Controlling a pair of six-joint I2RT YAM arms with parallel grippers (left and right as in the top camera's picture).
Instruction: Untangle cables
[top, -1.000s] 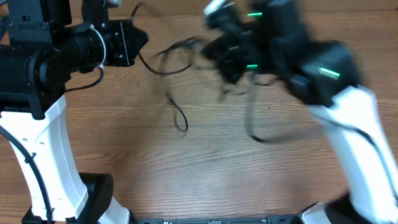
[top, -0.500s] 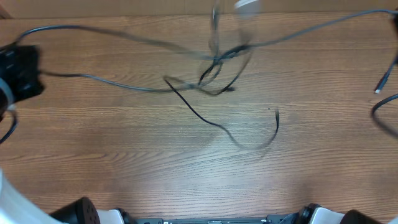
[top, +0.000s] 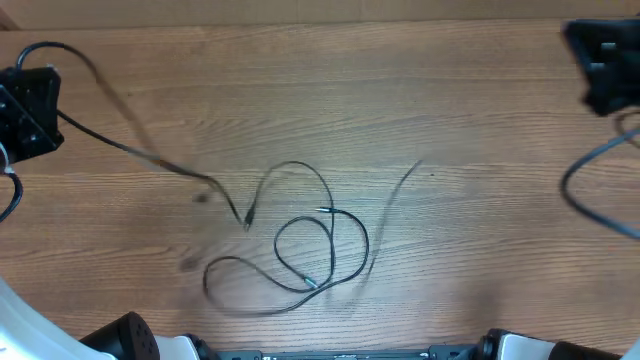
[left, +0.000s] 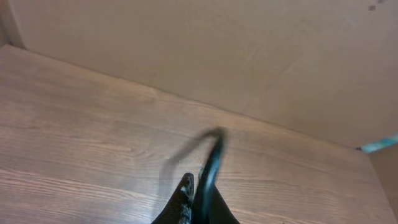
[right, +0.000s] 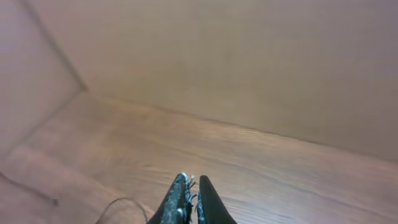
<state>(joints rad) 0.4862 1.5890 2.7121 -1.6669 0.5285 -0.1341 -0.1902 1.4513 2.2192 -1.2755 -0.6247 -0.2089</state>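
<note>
Cables (top: 331, 214), lower than before, slack in loose overlapping loops.

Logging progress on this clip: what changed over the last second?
Both hands swung out from the top middle: the left hand is now at the far left, the right hand at the top right. The cables, stretched between them half a second ago, have dropped into loose loops on the table. The left hand stays shut on one cable.

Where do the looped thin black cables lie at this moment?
In the overhead view, the looped thin black cables lie lower centre on the wooden table; one blurred strand runs up-left to the left gripper.
</note>
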